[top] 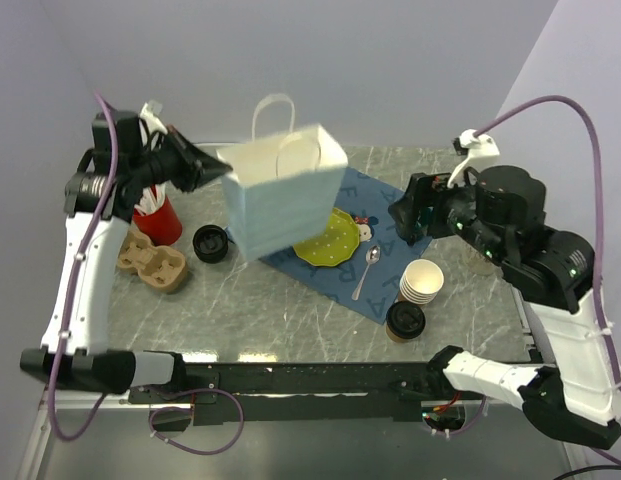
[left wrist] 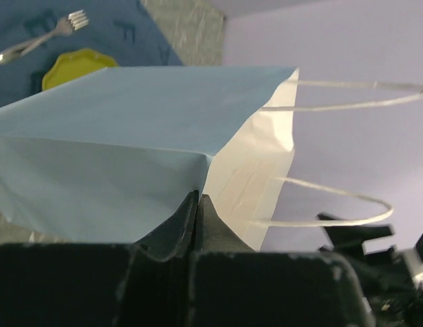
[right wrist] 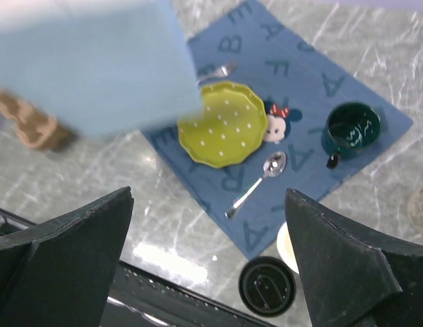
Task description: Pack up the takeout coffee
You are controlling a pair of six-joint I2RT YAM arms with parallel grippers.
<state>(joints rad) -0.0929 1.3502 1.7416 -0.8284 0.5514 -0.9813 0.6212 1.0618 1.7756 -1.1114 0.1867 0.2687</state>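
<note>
- The left end effector (top: pixel 212 168) is clamped on a side crease of the light blue paper bag (top: pixel 285 200). Its fingertips (left wrist: pixel 197 204) are pressed together with paper between them.
- The bag hangs tilted above the tabletop (top: pixel 270 300), left of the yellow plate (top: pixel 330 240). From above it hides the plate's left rim, and its two loop handles stand out from its open end.
- The right end effector (top: pixel 400 218) hovers to the right of the plate over the blue mat (top: pixel 380 195). Its fingers are spread wide with nothing between them.
- The coffee (top: pixel 405 320), a tan cup with a black lid, stands upright on the tabletop to the near right of the plate. It is just off the mat's near corner and well apart from the bag.
- A stack of lidless cups (top: pixel 422 280) stands just beside the coffee, on its far side.
- A spoon (top: pixel 368 270) lies on the mat between the plate and the coffee.
- A fork (right wrist: pixel 214 71) lies at the plate's far side, partly hidden by the bag.
- A Minnie figure (right wrist: pixel 276 122) touches the plate's right rim, and a green mug (right wrist: pixel 352 129) sits farther right.
- Left of the plate, past the bag, lies a loose black lid (top: pixel 210 243). A cardboard carrier (top: pixel 152 262) and a red cup (top: pixel 160 222) of utensils sit farther left.
</note>
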